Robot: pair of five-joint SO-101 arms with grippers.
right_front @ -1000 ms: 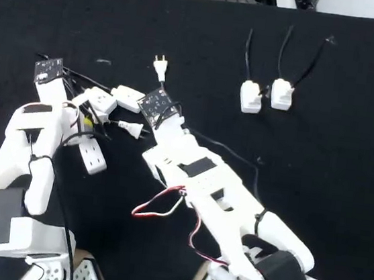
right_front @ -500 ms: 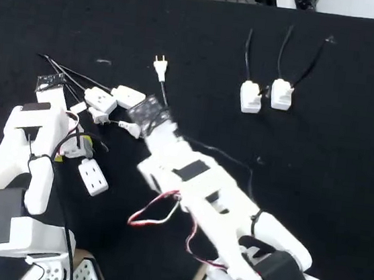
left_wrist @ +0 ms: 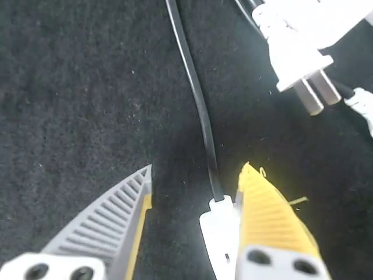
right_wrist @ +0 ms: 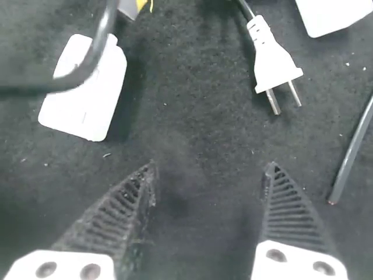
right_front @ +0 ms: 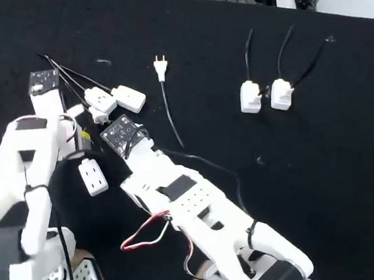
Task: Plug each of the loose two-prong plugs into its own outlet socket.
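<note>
Right hand (right_wrist: 211, 168) back from plug (right_wrist: 271, 58)

Black cloth table (right_front: 342, 198), far R: white plastic outlet block A (right_front: 251, 96) w/ black cord, just beside twin block B (right_front: 281, 95), B to the R. Far centre: white two-prong plug on black cable (right_front: 159, 66), well apart from both groups. L side: white outlet block C (right_front: 100, 100) beside block D (right_front: 127, 97); small white plug (right_front: 98, 115) just in front of C; block E (right_front: 93, 175) nearer front, btwn the arms.
</note>
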